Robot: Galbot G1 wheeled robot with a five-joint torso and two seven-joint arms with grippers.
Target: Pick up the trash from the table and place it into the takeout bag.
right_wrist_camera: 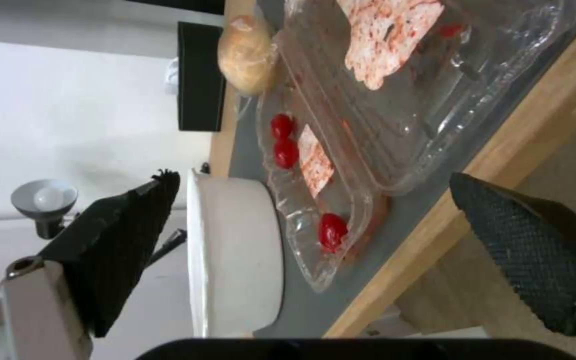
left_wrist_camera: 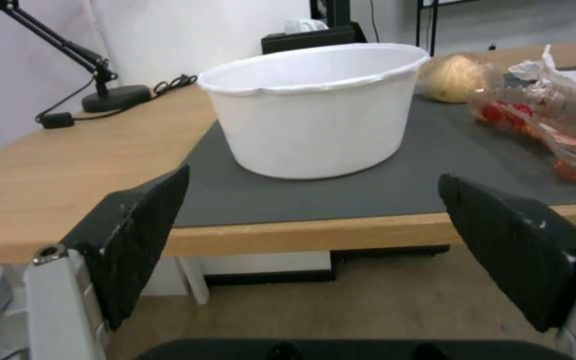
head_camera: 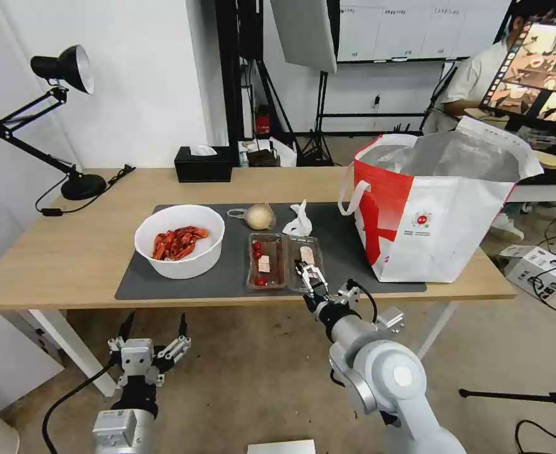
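Observation:
On the dark mat of the table (head_camera: 69,252) lie the pieces of trash. A white bowl (head_camera: 178,243) holds red crayfish shells. To its right are a wrapped beige ball (head_camera: 260,216) and a crumpled tissue (head_camera: 300,221). The clear hinged tray (head_camera: 284,261) with cherry tomatoes lies open near the front edge. My right gripper (head_camera: 309,276) is open at the tray's near right edge, one finger over the tray's right half, the other at its front edge. My left gripper (head_camera: 153,337) is held open in front of the table, facing the bowl (left_wrist_camera: 315,107). The takeout bag (head_camera: 435,214) stands open at the right.
A black tissue box (head_camera: 203,165) sits at the table's back edge. A black desk lamp (head_camera: 63,66) stands at the back left, its cable trailing across the wood. Studio stands and a monitor (head_camera: 539,69) lie behind the table.

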